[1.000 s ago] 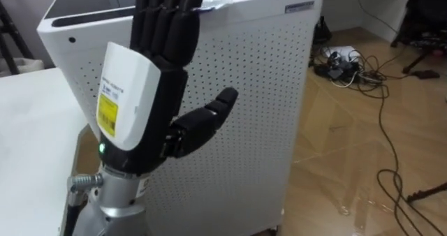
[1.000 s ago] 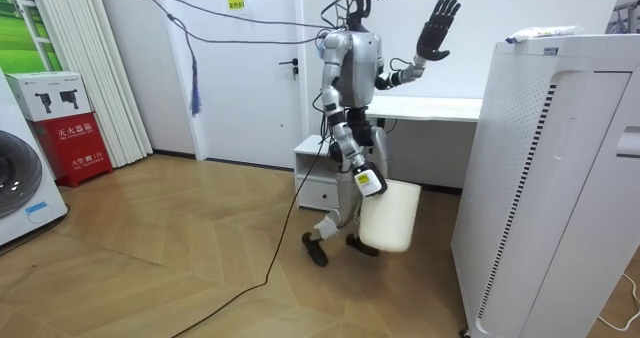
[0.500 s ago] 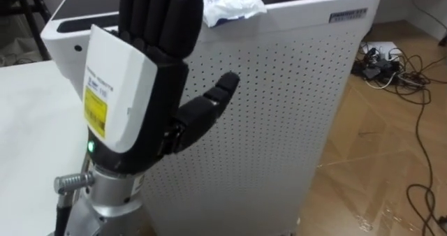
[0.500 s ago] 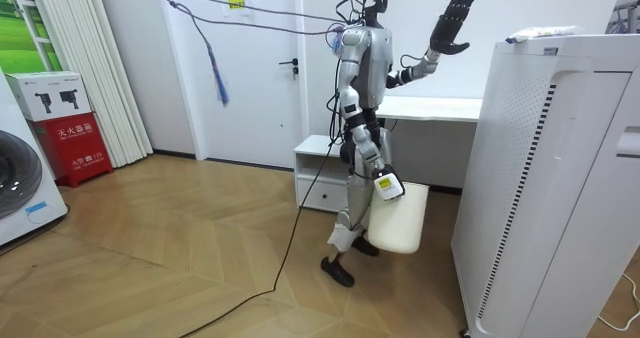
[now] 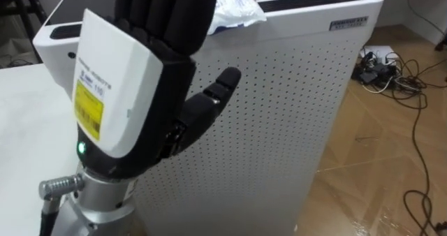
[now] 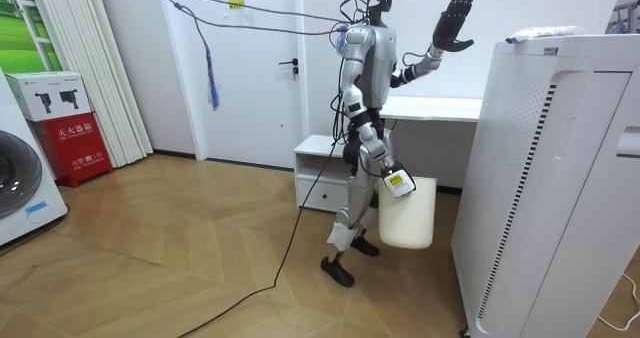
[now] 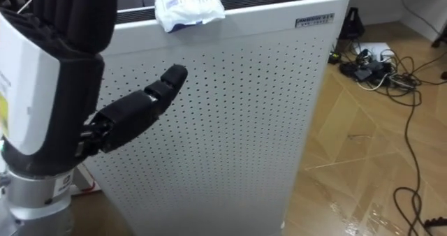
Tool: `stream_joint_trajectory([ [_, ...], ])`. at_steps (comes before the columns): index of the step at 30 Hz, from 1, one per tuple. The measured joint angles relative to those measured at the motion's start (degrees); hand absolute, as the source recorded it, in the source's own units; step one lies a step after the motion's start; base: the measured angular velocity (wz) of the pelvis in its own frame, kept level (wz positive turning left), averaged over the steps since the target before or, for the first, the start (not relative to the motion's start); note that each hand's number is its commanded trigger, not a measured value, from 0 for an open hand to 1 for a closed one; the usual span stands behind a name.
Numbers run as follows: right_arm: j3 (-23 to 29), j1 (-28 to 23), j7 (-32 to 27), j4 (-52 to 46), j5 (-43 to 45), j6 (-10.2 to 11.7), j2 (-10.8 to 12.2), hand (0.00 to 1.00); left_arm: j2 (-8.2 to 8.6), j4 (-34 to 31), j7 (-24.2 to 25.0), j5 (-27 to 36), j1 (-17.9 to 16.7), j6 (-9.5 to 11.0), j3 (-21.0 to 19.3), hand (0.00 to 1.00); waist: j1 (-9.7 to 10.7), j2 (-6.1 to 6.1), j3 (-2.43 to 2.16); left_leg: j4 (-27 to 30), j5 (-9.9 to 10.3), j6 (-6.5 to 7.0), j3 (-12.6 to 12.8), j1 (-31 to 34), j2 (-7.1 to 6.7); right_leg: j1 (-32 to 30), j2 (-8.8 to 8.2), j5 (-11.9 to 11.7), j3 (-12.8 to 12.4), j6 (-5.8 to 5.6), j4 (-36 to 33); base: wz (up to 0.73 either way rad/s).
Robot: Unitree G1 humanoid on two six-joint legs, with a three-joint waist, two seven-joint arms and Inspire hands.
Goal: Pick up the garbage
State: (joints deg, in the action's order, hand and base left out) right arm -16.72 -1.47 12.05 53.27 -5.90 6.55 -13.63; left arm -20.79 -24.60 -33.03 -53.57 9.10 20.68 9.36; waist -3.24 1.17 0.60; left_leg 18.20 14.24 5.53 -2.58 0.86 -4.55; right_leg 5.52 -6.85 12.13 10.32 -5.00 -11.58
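In the room view, a washing machine (image 6: 18,190) and a red box (image 6: 76,144) stand at the far left, well apart from the robot. The robot stands on the wood floor (image 6: 180,268) in front of a low white drawer cabinet (image 6: 318,174). Its right hand (image 6: 397,183) is down at its side against the top of a white bin (image 6: 407,216); I cannot tell how that hand holds it.

In the eye views, a white tabletop (image 5: 24,124) lies at the left. The left hand (image 5: 133,89) is raised, released and flat, its back to the camera and the thumb out to the right. It holds nothing, and it hides the left part of the tall white perforated air purifier (image 5: 279,117). The garbage, a crumpled white wrapper (image 5: 236,5), lies on the purifier's top. In the left eye view the raised fingers cover its left edge. Loose cables (image 5: 383,72) lie on the floor at the right.
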Motion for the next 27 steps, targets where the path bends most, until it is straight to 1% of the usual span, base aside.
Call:
stream_joint_trajectory([
  [4,0.0,0.0,0.0,0.0,2.2,0.0,0.1,1.0,-0.28,2.5,0.0,-0.1,0.0,-1.2,0.0,0.0,0.4,0.25,-0.07,-0.6,0.0,0.0,0.0,-1.3,0.0,1.4,0.06,-0.2,0.5,0.04,1.0,0.0],
  [6,0.0,0.0,0.0,0.0,3.3,0.0,0.1,1.0,-0.27,4.5,0.0,-0.2,0.0,-2.8,0.1,0.0,1.3,0.48,-0.11,-0.7,0.0,-0.01,0.0,-1.4,0.0,1.5,0.06,-0.2,0.5,0.04,1.0,0.0],
  [8,0.0,0.0,0.0,0.0,3.5,-0.2,0.0,1.0,-0.28,5.8,0.0,-1.2,0.1,-3.8,0.1,0.0,1.6,0.62,-0.07,-0.8,0.0,-0.01,0.1,-1.5,0.0,1.5,0.04,-0.2,0.5,0.03,1.0,-0.02],
  [13,0.0,-0.3,-0.1,0.0,3.6,-0.5,-0.2,1.0,-0.28,7.9,0.0,-1.2,0.1,-5.7,0.4,0.0,2.9,0.84,-0.06,-1.0,0.0,-0.01,0.2,-1.5,0.03,1.4,0.04,-0.2,0.4,0.02,1.1,-0.02],
  [15,0.0,-0.3,0.0,0.0,3.7,-1.2,-0.2,1.0,-0.28,7.9,0.1,-1.2,0.2,-7.0,0.4,0.0,3.1,1.0,-0.11,-1.0,0.0,-0.01,0.3,-1.5,0.03,1.4,0.04,-0.2,0.4,0.02,1.1,0.0],
  [19,0.0,-0.3,0.0,0.0,4.1,-1.6,-0.3,1.0,-0.28,9.0,0.5,-1.2,0.2,-7.9,0.4,0.0,3.4,1.27,-0.03,-1.1,0.0,-0.01,0.3,-1.6,0.03,1.5,0.04,-0.2,0.4,0.02,1.2,0.0],
  [22,0.0,-0.3,0.1,0.0,4.3,-1.6,-0.3,1.0,-0.28,10.7,2.1,-1.2,0.2,-8.6,0.4,0.0,3.5,1.36,0.03,-1.1,0.0,-0.03,0.4,-1.7,0.06,1.5,0.07,-0.2,0.1,0.02,1.2,0.0],
  [24,0.0,-0.3,0.2,0.0,4.3,-1.6,-0.3,1.0,-0.29,11.4,2.8,-1.2,0.4,-9.4,0.3,0.0,3.5,1.55,0.14,-1.1,0.0,-0.03,0.7,-1.7,0.09,1.4,0.09,-0.2,-0.4,0.02,1.2,-0.05],
  [27,0.0,-0.3,0.6,0.0,4.3,-1.7,-0.3,1.0,-0.28,11.9,3.3,-1.2,1.4,-9.6,0.3,0.0,3.3,1.82,0.31,-1.3,0.0,-0.03,1.0,-1.9,0.13,1.4,0.11,-0.2,-0.8,0.01,1.1,-0.06],
])
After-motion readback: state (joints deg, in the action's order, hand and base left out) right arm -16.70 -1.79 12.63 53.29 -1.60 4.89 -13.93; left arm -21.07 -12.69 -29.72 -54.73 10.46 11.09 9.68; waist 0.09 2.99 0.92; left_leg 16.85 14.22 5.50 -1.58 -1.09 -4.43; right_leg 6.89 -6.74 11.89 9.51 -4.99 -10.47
